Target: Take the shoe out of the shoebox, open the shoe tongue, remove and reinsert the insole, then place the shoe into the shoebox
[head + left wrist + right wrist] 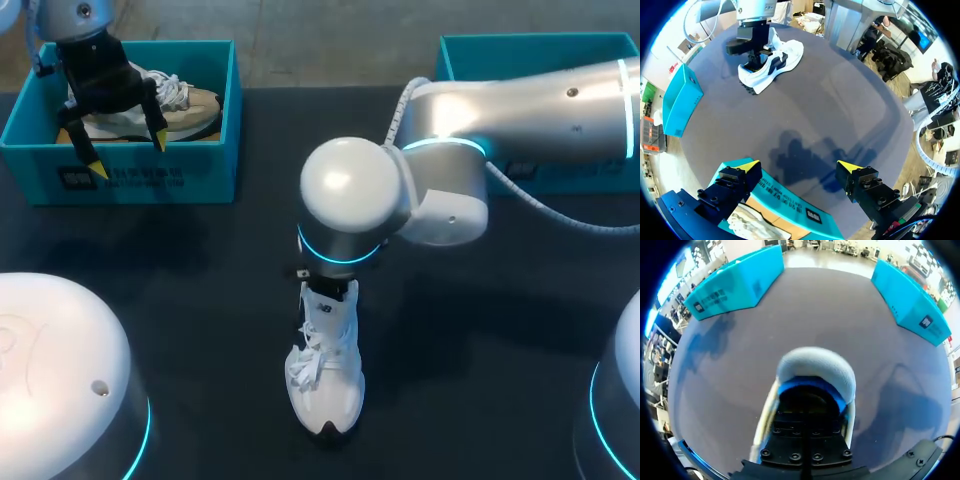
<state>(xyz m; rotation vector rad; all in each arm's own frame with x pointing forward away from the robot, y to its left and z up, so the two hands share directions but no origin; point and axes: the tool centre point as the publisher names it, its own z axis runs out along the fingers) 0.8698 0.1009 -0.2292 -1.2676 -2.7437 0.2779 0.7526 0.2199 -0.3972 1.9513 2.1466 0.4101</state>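
Two claws: left claw [128,157] released above shoebox [200,172] rim; right claw [326,288] inside shoe [325,372], state unclear.

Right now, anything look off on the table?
Nothing spilled or damaged. The white shoe stands mid-table with its laces loose and splayed, the right gripper at its opening. One oddity: a second shoe lies in the left shoebox, under the open left gripper.
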